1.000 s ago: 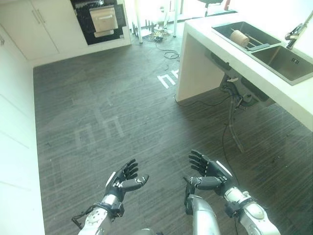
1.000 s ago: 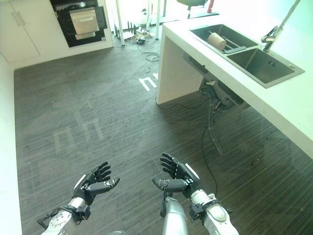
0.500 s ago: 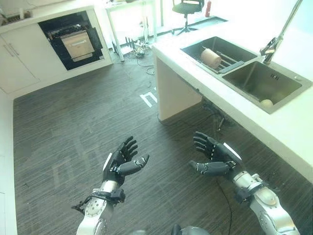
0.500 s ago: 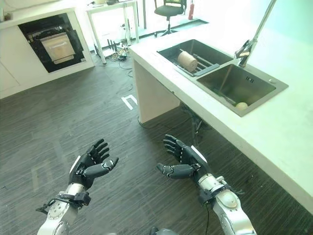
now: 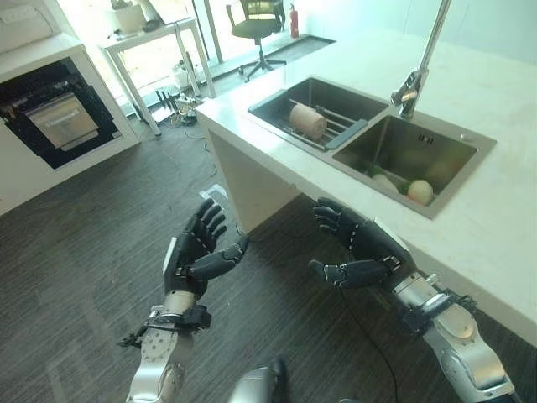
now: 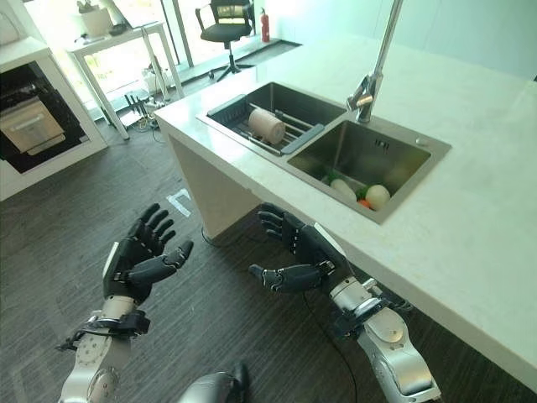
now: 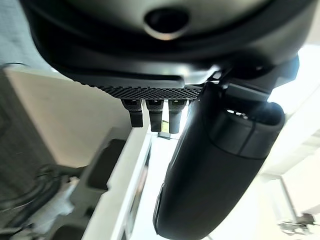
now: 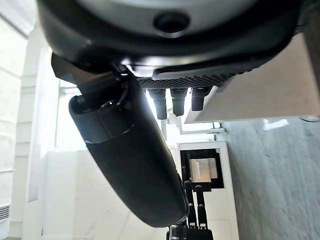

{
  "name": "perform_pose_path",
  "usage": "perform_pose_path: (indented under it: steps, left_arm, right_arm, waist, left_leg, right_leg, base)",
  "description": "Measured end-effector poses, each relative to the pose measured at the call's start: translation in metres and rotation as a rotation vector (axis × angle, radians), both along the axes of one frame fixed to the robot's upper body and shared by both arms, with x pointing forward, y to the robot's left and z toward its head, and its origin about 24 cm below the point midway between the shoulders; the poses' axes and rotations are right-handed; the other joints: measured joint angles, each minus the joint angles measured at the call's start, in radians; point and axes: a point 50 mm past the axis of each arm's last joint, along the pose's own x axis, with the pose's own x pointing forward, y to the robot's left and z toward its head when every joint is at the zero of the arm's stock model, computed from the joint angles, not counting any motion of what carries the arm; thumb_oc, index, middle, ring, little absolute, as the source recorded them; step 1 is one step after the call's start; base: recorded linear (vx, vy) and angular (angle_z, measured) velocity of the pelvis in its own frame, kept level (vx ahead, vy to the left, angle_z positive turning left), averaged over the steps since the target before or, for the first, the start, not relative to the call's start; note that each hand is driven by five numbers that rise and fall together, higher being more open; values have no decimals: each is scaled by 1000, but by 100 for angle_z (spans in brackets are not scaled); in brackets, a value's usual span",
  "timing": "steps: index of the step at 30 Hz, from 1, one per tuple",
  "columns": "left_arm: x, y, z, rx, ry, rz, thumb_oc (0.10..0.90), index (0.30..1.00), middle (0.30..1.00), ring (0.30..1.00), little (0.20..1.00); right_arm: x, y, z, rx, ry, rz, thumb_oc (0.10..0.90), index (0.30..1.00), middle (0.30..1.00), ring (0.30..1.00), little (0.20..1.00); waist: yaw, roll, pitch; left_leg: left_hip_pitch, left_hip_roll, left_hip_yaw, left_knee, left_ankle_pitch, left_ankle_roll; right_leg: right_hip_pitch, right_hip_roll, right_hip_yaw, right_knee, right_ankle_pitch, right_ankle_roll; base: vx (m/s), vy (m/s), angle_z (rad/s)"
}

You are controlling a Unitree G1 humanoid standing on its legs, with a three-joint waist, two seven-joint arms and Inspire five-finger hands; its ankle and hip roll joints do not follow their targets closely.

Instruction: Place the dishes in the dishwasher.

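Note:
A beige cylindrical cup (image 5: 308, 121) lies on its side on the rack in the sink's left basin (image 6: 243, 105). Pale round vegetables (image 6: 377, 196) lie in the right basin (image 5: 419, 151), with green and orange bits beside them. A dark open appliance (image 5: 50, 113) is set in the white cabinets at the far left. My left hand (image 5: 191, 252) hangs over the floor, open and empty. Just in front of the counter's edge below the sink, my right hand (image 5: 365, 252) is also open and empty. In the wrist views each thumb (image 7: 220, 165) (image 8: 130, 155) stands apart from straight fingers.
The white counter (image 5: 503, 218) runs along the right, with a tall tap (image 6: 369, 84) between the basins. A small white table (image 5: 155, 38) and an office chair (image 5: 256, 17) stand at the back. Dark wood floor (image 5: 84, 252) stretches between me and the cabinets.
The camera has swung right toward the counter, bringing the sink near the middle. Both hands have risen and stay open and empty.

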Motion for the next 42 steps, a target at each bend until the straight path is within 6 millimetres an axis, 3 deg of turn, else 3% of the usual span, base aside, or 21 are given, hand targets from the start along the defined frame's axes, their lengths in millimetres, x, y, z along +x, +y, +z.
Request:
perform_pose_path:
  steps: [4,6,9,10,12,14,16,17,18,19,20,22,28,29,31,34,36,38,39,40,42]
  left_arm:
    - [8,-4,8,3,-29,-16,800,900,900,900,900]
    - [13,-3,14,8,-52,-16,800,900,900,900,900]
    - [16,1,26,46,-99,-17,800,900,900,900,900]
    - [16,2,30,62,-116,-27,800,900,900,900,900]
    - [14,4,30,91,-116,-34,800,900,900,900,900]
    - [9,5,25,90,-95,-20,800,900,900,900,900]
    - [8,5,25,91,-89,-12,800,900,900,900,900]
    - [9,4,23,90,-74,-17,800,900,900,900,900]
    - [11,9,29,132,-88,-31,800,900,900,900,900]
    - [11,11,38,173,-114,-51,800,900,900,900,900]
    - [7,19,34,146,-109,1,800,900,900,900,900]
    - [0,21,15,65,-42,85,800,900,900,900,900]
    - [4,-6,25,85,-86,-27,800,900,900,900,900]
    - [5,-8,29,80,-107,-30,800,900,900,900,900]
    - [6,-8,36,85,-137,-35,800,900,900,900,900]
    - [10,-11,56,91,-223,-52,800,900,900,900,900]
    - [10,-8,62,123,-240,-54,800,900,900,900,900]
    - [9,-7,64,118,-264,-40,800,900,900,900,900]
    - [8,-6,66,114,-278,-32,800,900,900,900,900]
    - [7,-5,67,115,-292,-26,800,900,900,900,900]
    - [5,-1,69,120,-306,-10,800,900,900,900,900]
  right_arm:
    - [3,-7,3,24,-7,-68,800,900,900,900,900]
    - [2,-5,2,56,-5,-81,800,900,900,900,900]
    - [1,-1,1,124,-12,-125,800,900,900,900,900]
    - [1,-2,1,162,-18,-157,800,900,900,900,900]
    - [-5,-9,8,239,-88,-238,800,900,900,900,900]
    - [-8,-10,5,235,-74,-245,800,900,900,900,900]
    - [-9,-10,1,203,-51,-235,800,900,900,900,900]
    - [-10,-13,-5,189,-26,-241,800,900,900,900,900]
    - [-9,-14,-11,209,-4,-260,800,900,900,900,900]
    - [-10,-22,-13,213,0,-295,800,900,900,900,900]
    - [-6,-24,-16,200,13,-294,800,900,900,900,900]
    - [-17,-27,-12,212,-7,-297,800,900,900,900,900]
    - [-16,-30,-8,219,-28,-336,800,900,900,900,900]
    - [-14,-31,-6,213,-34,-344,800,900,900,900,900]
    - [-10,-33,-1,211,-54,-363,800,900,900,900,900]
    - [-8,-41,5,198,-77,-401,800,900,900,900,900]
    - [-9,-42,4,196,-70,-401,800,900,900,900,900]
    - [-9,-43,5,212,-81,-400,800,900,900,900,900]
    - [-9,-43,6,217,-87,-401,800,900,900,900,900]
    - [-9,-44,6,228,-88,-412,800,900,900,900,900]
    - [-9,-44,5,238,-84,-417,800,900,900,900,900]
  waist:
    - [13,-25,-5]
    - [28,-27,-4]
    - [28,-34,-3]
    - [28,-35,1]
    - [20,-34,3]
    - [13,-18,4]
    - [19,32,20]
    - [13,28,32]
    - [-4,-46,47]
    - [-15,-78,38]
    - [32,-108,57]
    - [-28,-64,73]
    - [-56,-36,60]
    - [-54,-21,51]
    - [-51,11,35]
    - [-56,15,27]
    - [-60,-13,1]
    - [-54,-30,-8]
    - [-46,-41,-9]
    - [-46,-48,-6]
    - [-41,-82,12]
  left_leg:
    - [54,-52,-1,-30,-5,47]
    - [136,-64,-11,-83,-25,75]
    - [148,-79,-38,-24,-42,83]
    - [101,-88,-35,50,-75,84]
    - [156,-167,-3,-14,-116,172]
    - [175,-181,11,-16,-150,179]
    - [212,-157,32,-110,-106,85]
    - [218,-155,30,-101,-98,-82]
    - [134,-185,-2,71,-87,-14]
    - [131,-92,-34,77,-164,91]
    - [184,-114,-8,71,-236,80]
    - [242,-115,-6,42,-264,98]
    - [473,-136,4,-102,-292,40]
    - [495,-124,3,-112,-301,20]
    - [498,-96,23,-70,-289,-17]
    - [525,-43,92,-115,-226,-71]
    - [521,-42,121,-61,-162,-167]
    - [414,-37,111,177,-72,-193]
    - [272,-14,88,428,22,-194]
    - [134,-5,42,590,-9,-163]
    - [-4,4,39,540,-78,-75]
  right_leg:
    - [25,-61,-15,24,67,121]
    - [5,-79,-23,84,69,131]
    - [47,-76,-31,-10,216,135]
    - [19,-79,-29,65,244,134]
    - [-214,-167,57,590,303,153]
    - [-348,-176,70,730,286,147]
    - [-425,-123,-39,482,219,65]
    - [-426,-85,-55,323,229,36]
    - [-396,-129,-73,128,267,63]
    - [-398,-156,-78,-4,339,132]
    - [-427,-172,-66,3,349,151]
    - [-539,-171,-127,49,348,143]
    - [-437,-122,-148,28,347,61]
    - [-422,-100,-137,20,370,-41]
    - [-407,-76,-141,54,326,-91]
    - [-340,-51,-129,90,226,-93]
    - [-309,-50,-125,68,200,-95]
    - [-292,-42,-106,74,186,-119]
    - [-269,-38,-80,40,173,-123]
    - [-251,-22,-55,21,172,-128]
    - [-207,-10,-25,-20,178,-122]
  base:
    - [289,318,23]
    - [299,343,21]
    - [219,341,43]
    - [175,358,37]
    - [171,287,30]
    - [185,133,-15]
    - [201,-36,-48]
    - [197,-78,6]
    - [145,-64,38]
    - [236,-92,-25]
    - [247,-84,-70]
    - [376,-136,-48]
    - [342,-162,8]
    - [299,-150,16]
    - [304,-176,-5]
    - [398,-298,-17]
    - [250,-272,-40]
    - [164,-192,-51]
    - [137,-94,-58]
    - [184,-19,-54]
    - [176,83,-77]
